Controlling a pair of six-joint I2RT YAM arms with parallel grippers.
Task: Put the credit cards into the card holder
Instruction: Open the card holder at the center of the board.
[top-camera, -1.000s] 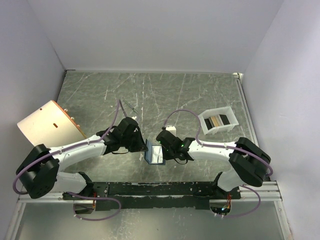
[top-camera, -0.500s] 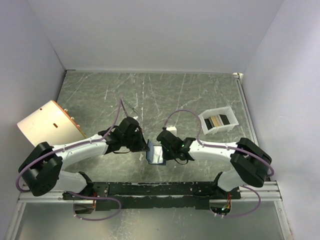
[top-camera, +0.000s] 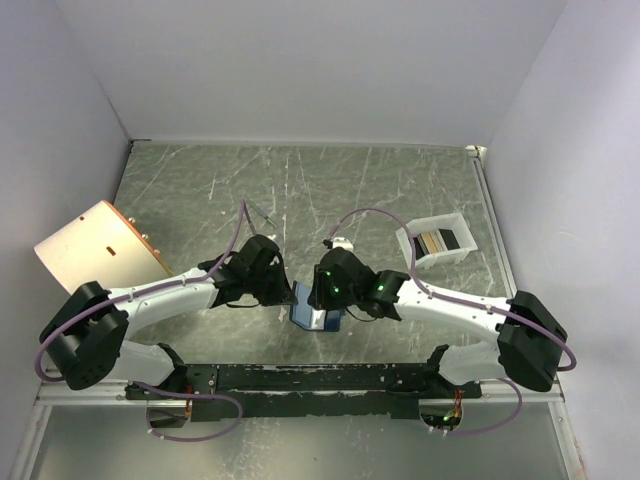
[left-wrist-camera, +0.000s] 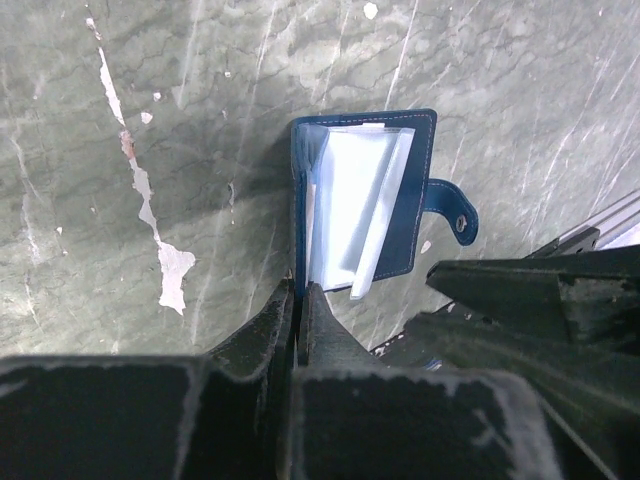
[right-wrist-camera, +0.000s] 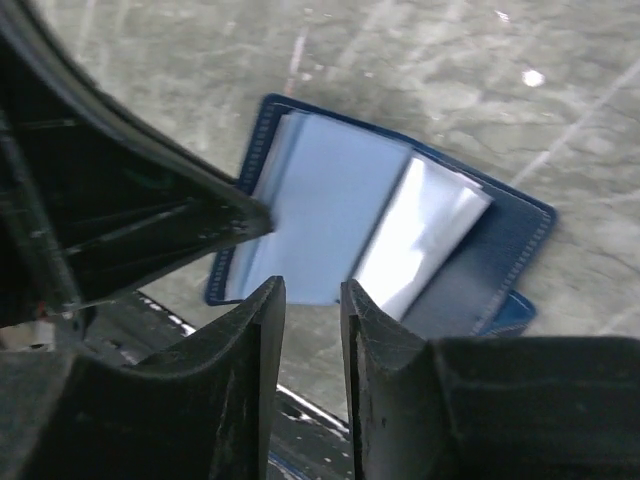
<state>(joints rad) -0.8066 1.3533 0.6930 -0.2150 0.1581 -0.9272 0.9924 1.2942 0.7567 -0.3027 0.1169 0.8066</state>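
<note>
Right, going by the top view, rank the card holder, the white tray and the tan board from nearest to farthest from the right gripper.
1. card holder: right beneath the right gripper, centre of the table near the front edge.
2. white tray: off to the right and farther back.
3. tan board: at the far left edge, clearly the farthest.

Nothing readable here, tbh. The card holder (left-wrist-camera: 365, 200) shows plain blue covers and blank clear sleeves. The credit cards (top-camera: 436, 242) in the white tray (top-camera: 464, 232) are too small to make out any print or numbers.
</note>
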